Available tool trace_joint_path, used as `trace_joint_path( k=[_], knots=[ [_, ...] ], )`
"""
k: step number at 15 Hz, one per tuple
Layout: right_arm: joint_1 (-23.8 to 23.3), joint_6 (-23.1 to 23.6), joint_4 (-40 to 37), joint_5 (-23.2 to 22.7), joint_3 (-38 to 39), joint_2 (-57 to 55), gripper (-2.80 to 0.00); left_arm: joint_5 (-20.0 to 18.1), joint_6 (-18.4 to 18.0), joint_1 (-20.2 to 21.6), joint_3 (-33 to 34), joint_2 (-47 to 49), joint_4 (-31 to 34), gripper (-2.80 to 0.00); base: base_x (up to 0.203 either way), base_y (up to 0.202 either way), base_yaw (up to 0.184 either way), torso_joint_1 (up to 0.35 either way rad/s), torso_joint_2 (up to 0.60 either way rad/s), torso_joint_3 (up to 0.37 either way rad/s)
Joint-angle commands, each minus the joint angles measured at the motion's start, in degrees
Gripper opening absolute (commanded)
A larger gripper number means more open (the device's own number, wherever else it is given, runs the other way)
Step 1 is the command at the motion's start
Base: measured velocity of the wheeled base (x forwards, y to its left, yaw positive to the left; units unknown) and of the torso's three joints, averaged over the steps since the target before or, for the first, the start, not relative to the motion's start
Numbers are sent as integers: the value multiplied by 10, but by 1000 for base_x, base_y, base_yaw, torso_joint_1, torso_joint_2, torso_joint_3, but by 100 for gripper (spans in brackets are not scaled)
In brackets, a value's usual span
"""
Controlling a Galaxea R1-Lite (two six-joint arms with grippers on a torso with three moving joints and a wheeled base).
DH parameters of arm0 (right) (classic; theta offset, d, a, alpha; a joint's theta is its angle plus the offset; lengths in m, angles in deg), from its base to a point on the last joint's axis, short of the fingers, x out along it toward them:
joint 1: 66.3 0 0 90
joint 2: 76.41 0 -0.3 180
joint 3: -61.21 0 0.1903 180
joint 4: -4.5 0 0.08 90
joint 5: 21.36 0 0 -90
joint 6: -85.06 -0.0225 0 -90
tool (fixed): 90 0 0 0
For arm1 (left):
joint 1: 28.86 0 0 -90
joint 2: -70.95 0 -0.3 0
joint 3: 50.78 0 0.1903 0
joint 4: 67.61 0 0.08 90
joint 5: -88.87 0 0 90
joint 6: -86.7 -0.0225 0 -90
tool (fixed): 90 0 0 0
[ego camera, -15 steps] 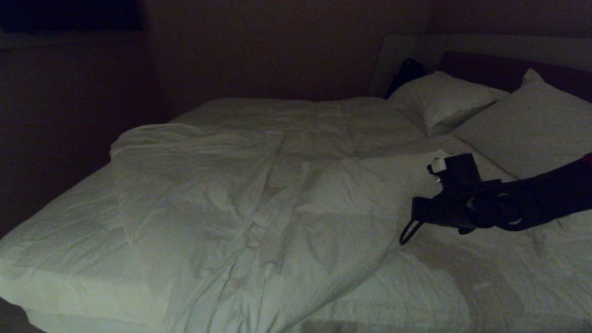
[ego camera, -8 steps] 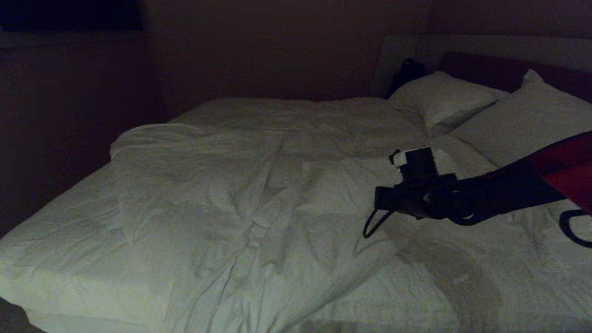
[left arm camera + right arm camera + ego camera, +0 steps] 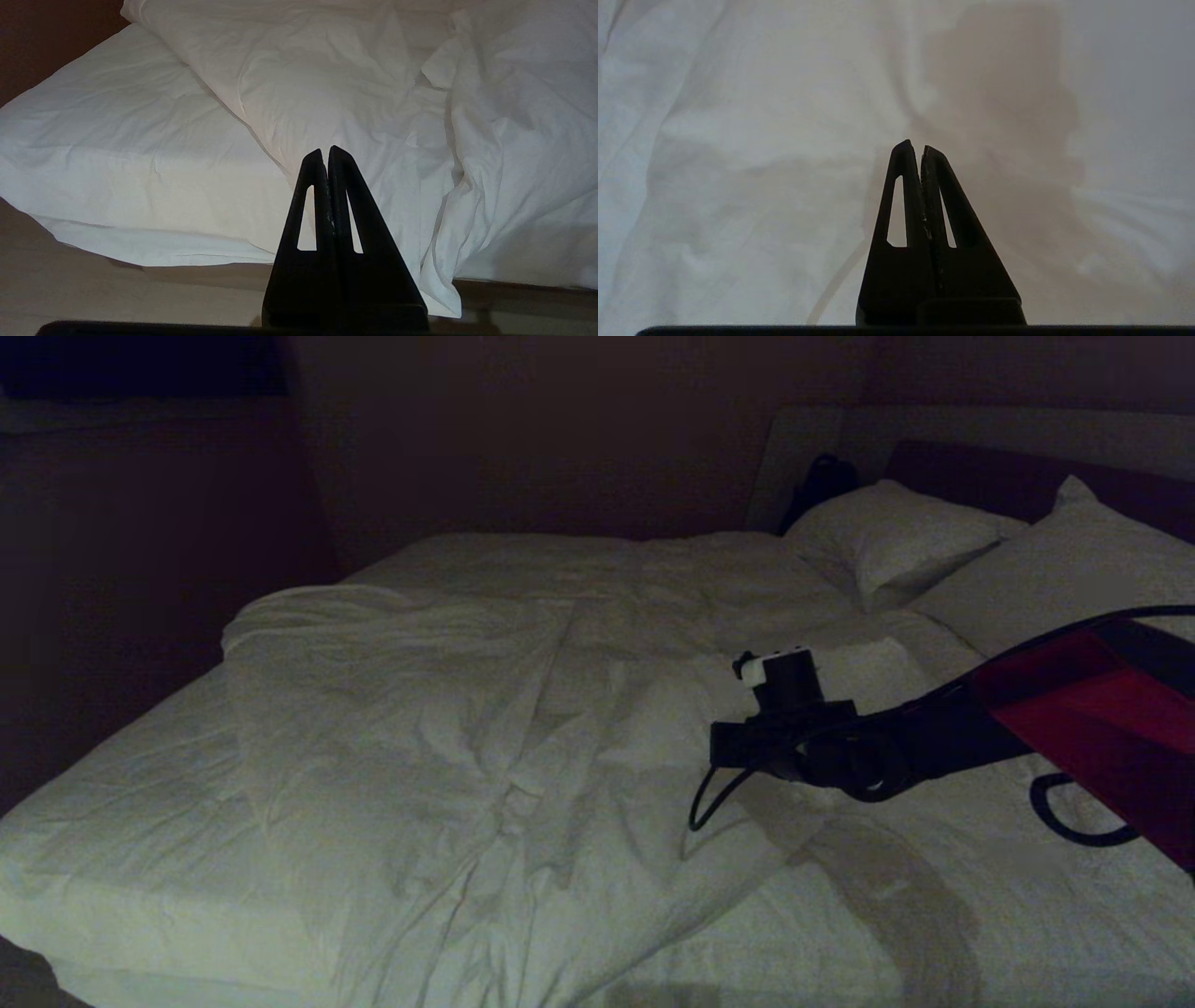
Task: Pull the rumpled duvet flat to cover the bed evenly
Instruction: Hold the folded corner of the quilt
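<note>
The white duvet [image 3: 420, 728] lies rumpled and folded back on a slant across the bed [image 3: 112, 803], leaving the mattress sheet bare at the near left. My right arm [image 3: 887, 747] reaches in from the right, out over the middle of the duvet. The right gripper [image 3: 915, 148] is shut and empty, hovering a little above the creased duvet [image 3: 761, 140], where its shadow falls. My left gripper [image 3: 325, 151] is shut and empty at the foot of the bed. It faces the duvet's [image 3: 327, 84] hanging fold and the bare sheet [image 3: 117, 140].
Two white pillows [image 3: 896, 537] [image 3: 1074, 579] lean at the dark headboard [image 3: 980, 476] on the far right. A dark object [image 3: 822, 481] sits behind the far pillow. A dark wall runs along the left. The pale platform base [image 3: 93, 289] shows below the mattress.
My right arm has swung left across the duvet toward the bed's middle, still shut, and more of its red upper part has come into view. The duvet has not moved.
</note>
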Motion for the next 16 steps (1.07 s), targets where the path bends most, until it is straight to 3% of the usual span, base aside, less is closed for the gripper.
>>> trace_joint_path(
  k=[1,3,4,9,16],
  knots=[
    [10,22,26,1,-11,-24,-280,0,0,0,0,0,0,-280,0,0,0,0,0,0],
    [22,39,26,2,-32,-33,-280,0,0,0,0,0,0,-280,0,0,0,0,0,0],
    [28,44,26,2,-41,-33,0,0,0,0,0,0,0,-280,0,0,0,0,0,0],
    [36,58,27,3,-45,-47,0,0,0,0,0,0,0,-280,0,0,0,0,0,0],
    [26,55,24,2,-74,-163,0,1,0,0,0,0,0,-280,0,0,0,0,0,0]
  ],
)
